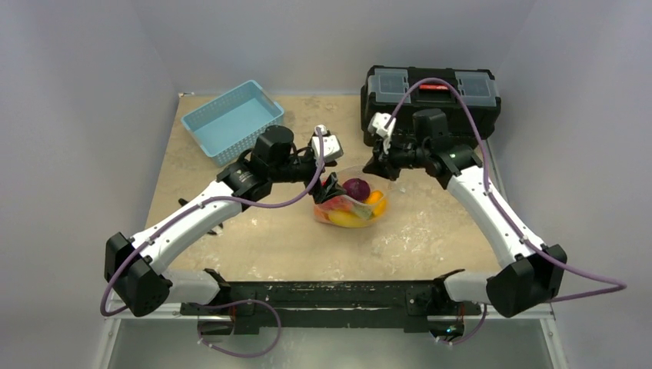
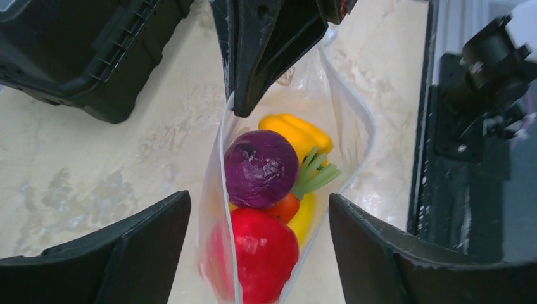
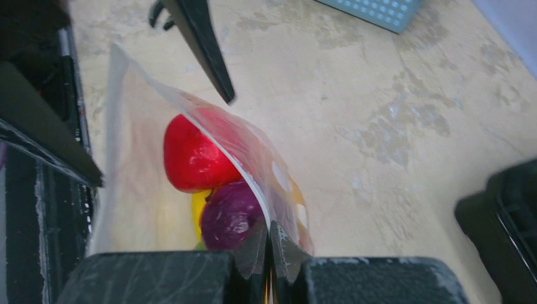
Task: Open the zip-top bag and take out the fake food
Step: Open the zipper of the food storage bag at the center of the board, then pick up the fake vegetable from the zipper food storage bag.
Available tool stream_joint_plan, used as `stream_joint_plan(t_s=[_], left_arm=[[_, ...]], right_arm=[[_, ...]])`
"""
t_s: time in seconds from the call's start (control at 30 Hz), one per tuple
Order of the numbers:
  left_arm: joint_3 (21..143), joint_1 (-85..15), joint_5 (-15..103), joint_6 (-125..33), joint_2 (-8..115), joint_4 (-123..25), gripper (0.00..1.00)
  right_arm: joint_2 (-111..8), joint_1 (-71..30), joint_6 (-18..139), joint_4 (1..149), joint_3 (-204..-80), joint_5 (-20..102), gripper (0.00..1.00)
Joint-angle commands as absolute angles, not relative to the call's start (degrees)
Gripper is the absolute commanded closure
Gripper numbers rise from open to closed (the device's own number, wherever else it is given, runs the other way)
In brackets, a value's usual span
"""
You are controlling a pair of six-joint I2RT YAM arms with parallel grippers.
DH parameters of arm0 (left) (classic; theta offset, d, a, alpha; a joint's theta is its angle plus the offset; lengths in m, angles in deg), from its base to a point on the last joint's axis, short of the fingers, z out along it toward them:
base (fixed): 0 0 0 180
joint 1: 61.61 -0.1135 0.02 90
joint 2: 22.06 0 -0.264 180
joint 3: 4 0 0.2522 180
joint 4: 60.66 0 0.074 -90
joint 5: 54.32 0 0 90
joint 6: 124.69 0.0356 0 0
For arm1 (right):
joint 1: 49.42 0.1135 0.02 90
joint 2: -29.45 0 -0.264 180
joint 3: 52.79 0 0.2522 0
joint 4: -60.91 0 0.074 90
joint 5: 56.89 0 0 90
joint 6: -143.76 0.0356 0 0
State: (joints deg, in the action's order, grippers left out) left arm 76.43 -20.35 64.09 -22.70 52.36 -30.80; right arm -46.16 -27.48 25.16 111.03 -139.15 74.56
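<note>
Pieces of fake food all lie inside the zip-top bag, which hangs above the bench at the centre of the top view. You have one tool at each end of the bag.

Your right tool is clenched on the bag. At the bottom centre of the right wrist view, its two fingers are pressed together with a fold of the dotted plastic pinched between them.

Your left tool is released. In the left wrist view its fingers stand wide apart at the lower left and lower right of the frame. The bag's near end lies between them, and neither finger visibly presses the plastic.

The bag's mouth is parted, so you look straight in at the contents:
- A purple piece sits in the middle of the frame.
- A red piece lies just below it, touching.
- A yellow pepper lies just above it, beside a green stem.
- An orange piece is wedged between the purple and the red.

Well apart from the bag, a light-blue basket stands at the upper left of the top view. A black case stands at the upper right.
</note>
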Motion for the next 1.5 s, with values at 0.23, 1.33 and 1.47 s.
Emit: stream_joint_plan(t_s=[0.23,1.33,1.47], left_arm=[[70.88,-21.22,59.96,-55.69,45.39,-48.19,0.08],[66.63,-1.86,29.95,-79.45,45.94,-47.15,0.06],[72.94,0.32,27.09,-73.59,50.02,-42.63,0.07]], right_arm=[[-34.36,-37.25,33.77,96.53,-128.81,73.11,1.00],[-16.05,-47.81,66.57,62.98,-103.48,56.92,1.00],[-14.16,-47.84,67.53,61.29,-101.50,60.64,1.00]])
